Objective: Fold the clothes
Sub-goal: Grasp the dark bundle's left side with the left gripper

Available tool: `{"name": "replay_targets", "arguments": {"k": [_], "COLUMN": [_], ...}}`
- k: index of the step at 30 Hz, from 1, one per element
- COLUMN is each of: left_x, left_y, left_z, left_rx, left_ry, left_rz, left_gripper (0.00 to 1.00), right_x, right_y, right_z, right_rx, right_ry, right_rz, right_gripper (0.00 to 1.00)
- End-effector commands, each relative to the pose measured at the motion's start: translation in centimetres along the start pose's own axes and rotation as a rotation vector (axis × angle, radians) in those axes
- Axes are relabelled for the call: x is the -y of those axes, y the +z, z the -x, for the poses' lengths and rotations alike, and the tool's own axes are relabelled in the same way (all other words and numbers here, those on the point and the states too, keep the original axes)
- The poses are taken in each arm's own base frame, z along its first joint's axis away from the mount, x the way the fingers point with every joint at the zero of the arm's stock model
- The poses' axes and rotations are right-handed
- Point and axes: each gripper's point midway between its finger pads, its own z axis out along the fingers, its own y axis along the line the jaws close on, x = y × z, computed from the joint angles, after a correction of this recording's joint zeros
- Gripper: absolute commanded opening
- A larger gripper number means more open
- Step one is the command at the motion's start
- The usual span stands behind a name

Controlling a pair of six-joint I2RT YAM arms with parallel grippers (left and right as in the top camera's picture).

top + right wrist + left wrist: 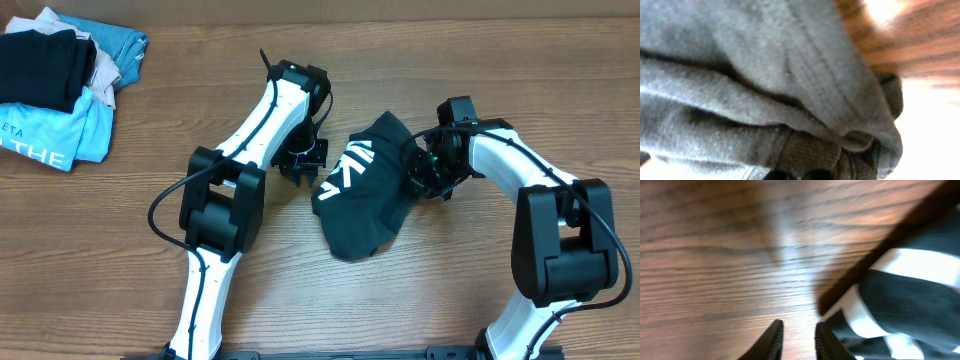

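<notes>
The clothes lie as a crumpled dark navy heap at mid-table, white lettering facing up on the left side. My left gripper hovers just off the heap's left edge. In the left wrist view the left gripper is narrowly open over bare wood, and the clothes with their white stripes sit just right of the fingers. My right gripper is at the heap's right edge, shut on a bunch of cloth. Grey-looking folds of the clothes fill the right wrist view and hide the fingertips.
A pile of other garments sits at the far left corner: a light-blue shirt with white print, a folded black garment on top, and a blue piece behind. Wooden tabletop surrounds the heap.
</notes>
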Motion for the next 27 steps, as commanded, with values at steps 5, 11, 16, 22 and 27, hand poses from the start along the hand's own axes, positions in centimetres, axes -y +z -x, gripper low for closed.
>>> {"name": "replay_targets", "arguments": {"k": [5,11,16,22,27], "left_x": [1.9,2.4,2.9,7.7,9.9], "left_y": [-1.7,-1.9,-2.1,-3.6,-4.6], "left_z": [0.8,2.1,3.4,4.2,3.8], "left_rx": [0.074,0.132,0.183,0.238,0.26], "left_ry": [0.08,0.118,0.131,0.271,0.424], "left_rz": [-0.076,-0.095,-0.116,-0.368,-0.491], "left_gripper": [0.32,1.0,1.0,1.0,1.0], "right_x": [-4.5,-3.4,-2.3,-0.3,-0.1], "right_y": [-9.7,-12.2,-12.3,-9.6,-9.4], "right_z": [1.0,-1.8,-1.0,-1.6,-1.8], "right_rx": [0.174,0.165,0.205,0.173,0.165], "right_ry": [-0.067,-0.096,-0.088,-0.048,-0.045], "right_rz": [0.034,-0.029,-0.094,-0.121,-0.125], "right_gripper": [0.04,0.7,0.72,0.72,0.73]}}
